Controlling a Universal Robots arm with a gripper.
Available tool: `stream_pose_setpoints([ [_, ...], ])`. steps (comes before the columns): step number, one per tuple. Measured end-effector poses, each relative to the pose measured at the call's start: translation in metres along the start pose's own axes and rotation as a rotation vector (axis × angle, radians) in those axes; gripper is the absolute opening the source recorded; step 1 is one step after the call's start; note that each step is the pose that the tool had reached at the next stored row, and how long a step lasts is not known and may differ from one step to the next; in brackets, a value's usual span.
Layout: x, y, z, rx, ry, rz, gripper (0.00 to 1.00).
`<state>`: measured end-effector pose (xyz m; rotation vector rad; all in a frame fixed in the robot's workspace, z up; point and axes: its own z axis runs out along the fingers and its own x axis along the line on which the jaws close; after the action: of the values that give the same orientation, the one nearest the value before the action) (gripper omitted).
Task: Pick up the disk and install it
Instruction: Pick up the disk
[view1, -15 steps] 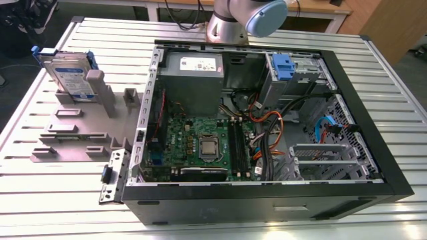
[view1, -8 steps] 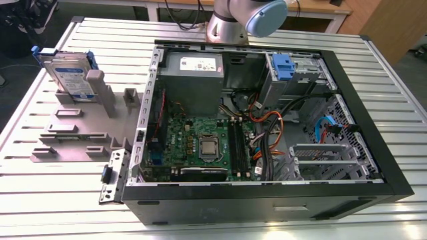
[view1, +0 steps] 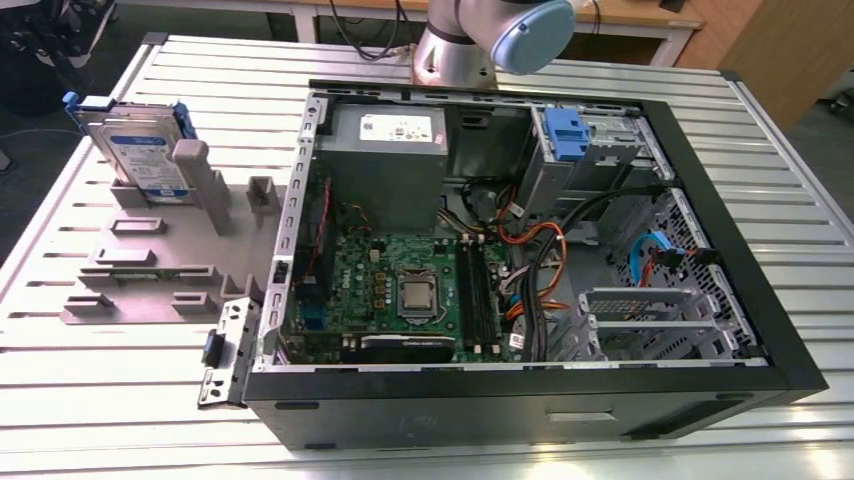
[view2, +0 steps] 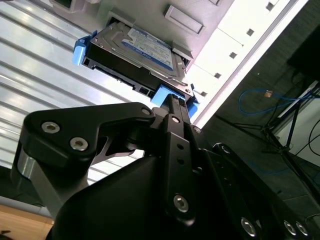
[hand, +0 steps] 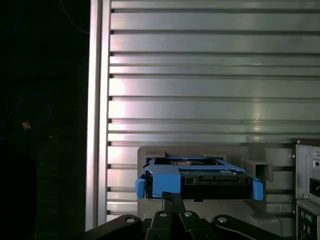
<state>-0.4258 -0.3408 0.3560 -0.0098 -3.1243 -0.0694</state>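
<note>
A ribbed metal table (view1: 107, 400) is seen carrying an open computer case (view1: 534, 410) and, at the exterior view's left, a grey holder (view1: 147, 265). The disk (view1: 138, 152) is stood upright in that holder. In the first wrist view the gripper (hand: 170, 196) is shown with fingers pressed together, empty, with the disk beyond its tips.

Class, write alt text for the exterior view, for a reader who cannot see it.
A disk in a blue carrier stands upright in a grey holder on a slatted metal table, at the exterior view's left. Beside it lies an open computer case, motherboard exposed, with the robot arm behind.
</note>
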Motion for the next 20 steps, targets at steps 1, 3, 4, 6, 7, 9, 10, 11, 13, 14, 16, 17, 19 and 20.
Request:
stream_pose_setpoints([
  [1,0.0,0.0,0.0,0.0001,0.0001,-0.002,0.11],
  [3,0.0,0.0,0.0,0.0001,0.0003,-0.006,0.11],
  [4,0.0,0.0,0.0,0.0001,0.0003,-0.007,0.11],
  [6,0.0,0.0,0.0,0.0002,0.0006,-0.011,0.11],
  [7,0.0,0.0,0.0,0.0002,0.0006,-0.013,0.11],
  [9,0.0,0.0,0.0,0.0003,0.0007,-0.016,0.11],
  [10,0.0,0.0,0.0,0.0003,0.0008,-0.016,0.11],
  [11,0.0,0.0,0.0,0.0003,0.0008,-0.016,0.11],
  [13,0.0,0.0,0.0,0.0003,0.0008,-0.018,0.11],
  [14,0.0,0.0,0.0,0.0003,0.0008,-0.018,0.11],
  [16,0.0,0.0,0.0,0.0004,0.0009,-0.019,0.11],
  [17,0.0,0.0,0.0,0.0003,0.0009,-0.02,0.11],
  [19,0.0,0.0,0.0,0.0004,0.0009,-0.021,0.11],
  [20,0.0,0.0,0.0,0.0004,0.0009,-0.021,0.11],
])
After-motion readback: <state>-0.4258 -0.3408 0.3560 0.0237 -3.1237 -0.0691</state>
